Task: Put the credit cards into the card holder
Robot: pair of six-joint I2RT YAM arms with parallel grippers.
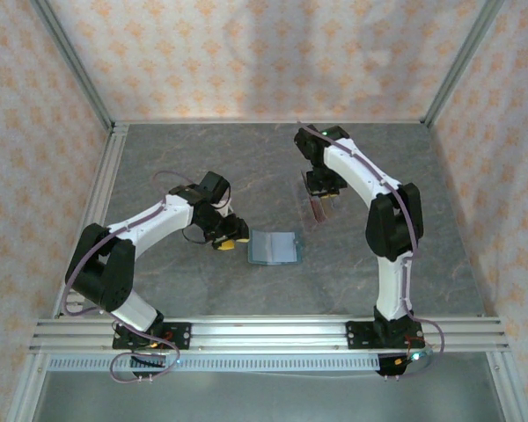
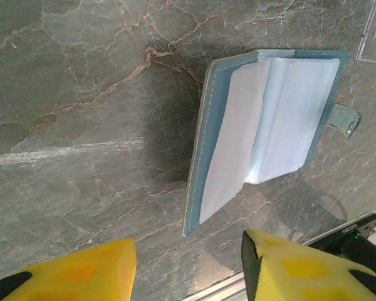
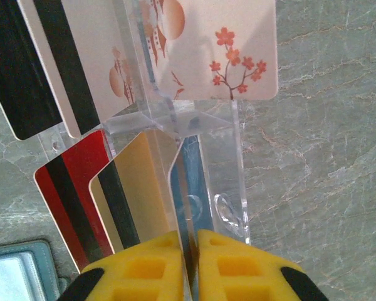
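Credit cards [image 3: 238, 50] stand in a clear stand [image 3: 235, 157] on the grey marbled table [image 1: 202, 158], right of centre and towards the far side.

1. Markings. The foremost pale card bears a red blossom-branch print. The card beside it carries orange-brown round motifs and a black magnetic stripe. A red card [image 3: 75, 182] and a gold card [image 3: 141, 182] sit lower in the stand, each with a dark stripe. Lettering on the cards cannot be read.

2. Card holder [image 1: 273, 247]. It lies open in a shallow V on the table near the centre, teal cover down and pale pockets [image 2: 269, 119] up, with the closure tab projecting from one edge. It lies close to the stand.

3. Right arm [image 1: 361, 171]. It reaches from its base towards the far side, with the wrist turned down over the stand. The right jaws are clenched on an edge-on card [image 3: 188, 207], whose thin edge runs between the yellow fingers [image 3: 144, 269].

4. Left arm [image 1: 150, 220]. The elbow is bent at the left and the forearm is extended to the right, low over the table. The left jaws are released: the yellow fingers [image 2: 81, 273] stand wide apart with nothing between them, just beside the card holder's left edge.
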